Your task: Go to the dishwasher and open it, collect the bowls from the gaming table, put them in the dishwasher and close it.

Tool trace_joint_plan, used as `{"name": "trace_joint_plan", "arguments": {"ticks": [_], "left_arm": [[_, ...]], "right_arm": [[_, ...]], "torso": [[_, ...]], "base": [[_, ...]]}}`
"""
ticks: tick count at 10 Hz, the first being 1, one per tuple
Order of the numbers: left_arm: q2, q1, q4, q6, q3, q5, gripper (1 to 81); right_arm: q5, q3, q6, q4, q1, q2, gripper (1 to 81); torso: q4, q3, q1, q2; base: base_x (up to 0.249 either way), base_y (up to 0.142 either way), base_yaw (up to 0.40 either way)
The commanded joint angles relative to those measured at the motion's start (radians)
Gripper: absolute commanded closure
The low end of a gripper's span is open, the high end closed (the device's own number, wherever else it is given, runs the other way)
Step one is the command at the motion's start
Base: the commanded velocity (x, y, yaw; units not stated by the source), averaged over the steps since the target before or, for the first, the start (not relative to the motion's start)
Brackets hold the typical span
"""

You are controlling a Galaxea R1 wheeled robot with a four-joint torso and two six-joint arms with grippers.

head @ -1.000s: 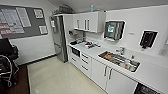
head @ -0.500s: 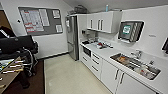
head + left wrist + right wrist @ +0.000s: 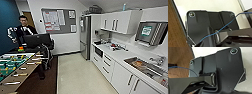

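Office kitchenette with a pale floor [image 3: 80, 75]. At far left stands one green-field football table with wooden rails and rods [image 3: 15, 67]. Behind it one person in dark clothes [image 3: 23, 30] raises both hands, holding a control rig. One grey noticeboard [image 3: 58, 20] hangs on the back wall, then one tall steel fridge [image 3: 85, 37]. White cabinets and one steel sink [image 3: 147, 66] run along the right. Since the earlier frame, the view has swung left. Whether either gripper is clenched or released cannot be told. Bowls and dishwasher cannot be made out.
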Motion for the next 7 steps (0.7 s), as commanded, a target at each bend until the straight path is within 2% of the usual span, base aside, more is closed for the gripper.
{"name": "trace_joint_plan", "arguments": {"ticks": [1, 7], "left_arm": [[-0.013, -0.033, 0.017, 0.0, 0.007, 0.049, 1.0], [-0.011, -0.036, 0.019, 0.0, -0.002, 0.049, 1.0]], "right_arm": [[-0.055, 0.019, -0.002, -0.015, 0.046, -0.015, 1.0], [-0.055, 0.015, -0.003, -0.016, 0.046, -0.011, 1.0]], "torso": [[0.0, 0.0, 0.0, 0.0], [0.0, 0.0, 0.0, 0.0]], "base": [[0.0, 0.0, 0.369], [0.0, 0.0, 0.369]]}}
